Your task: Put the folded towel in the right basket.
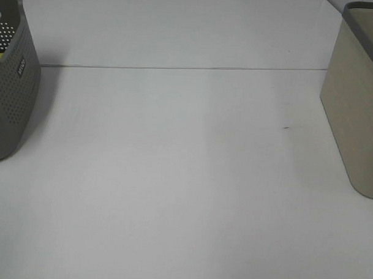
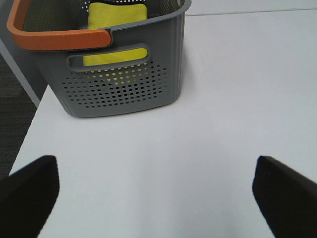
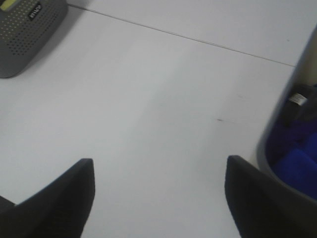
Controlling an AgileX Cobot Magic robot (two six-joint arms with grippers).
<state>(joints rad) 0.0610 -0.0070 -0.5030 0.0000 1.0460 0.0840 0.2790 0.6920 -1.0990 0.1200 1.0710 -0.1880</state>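
Both claws, left [image 2: 156, 191] and right [image 3: 158, 196], are wide apart, holding nothing. The yellow towel [image 2: 116, 15] in the gray basket [image 2: 124, 84] at your desk's left edge looks soft and light. Pinch its folded edge.

Folded blue towel [image 3: 297, 158] lies inside the beige right basket [image 1: 357, 109].
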